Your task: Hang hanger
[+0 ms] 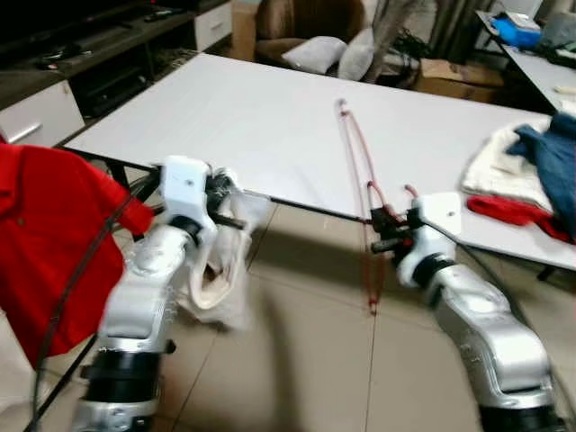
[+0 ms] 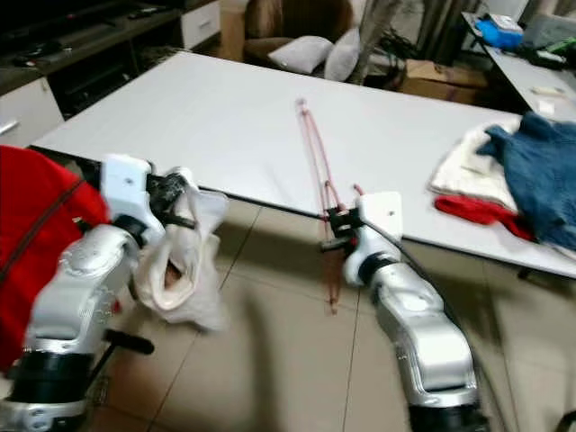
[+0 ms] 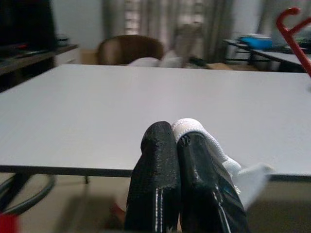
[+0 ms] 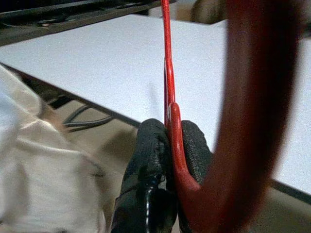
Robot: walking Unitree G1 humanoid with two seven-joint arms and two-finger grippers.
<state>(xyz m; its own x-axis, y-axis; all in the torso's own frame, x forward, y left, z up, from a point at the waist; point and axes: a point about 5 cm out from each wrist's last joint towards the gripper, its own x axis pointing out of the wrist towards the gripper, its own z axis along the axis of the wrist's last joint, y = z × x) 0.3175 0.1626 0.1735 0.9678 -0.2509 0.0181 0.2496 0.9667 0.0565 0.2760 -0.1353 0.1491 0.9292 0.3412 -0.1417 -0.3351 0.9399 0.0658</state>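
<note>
A thin red hanger (image 1: 358,153) stands nearly edge-on to the head camera, reaching from over the white table (image 1: 270,117) down past its near edge. My right gripper (image 1: 385,232) is shut on the hanger near its hook, just in front of the table's edge. In the right wrist view the red hanger (image 4: 171,97) runs between the black fingertips (image 4: 150,145). My left gripper (image 1: 225,209) is shut on a white garment (image 1: 220,270) that hangs limp below it, over the floor. In the left wrist view the white cloth (image 3: 214,150) shows beside the fingers (image 3: 158,160).
A red shirt (image 1: 54,234) hangs on a dark rack at my left. A pile of white, blue and red clothes (image 1: 531,180) lies on the table's right end. A low TV cabinet (image 1: 99,63) stands far left, and a chair with cushions (image 1: 315,36) stands beyond the table. Tiled floor lies below.
</note>
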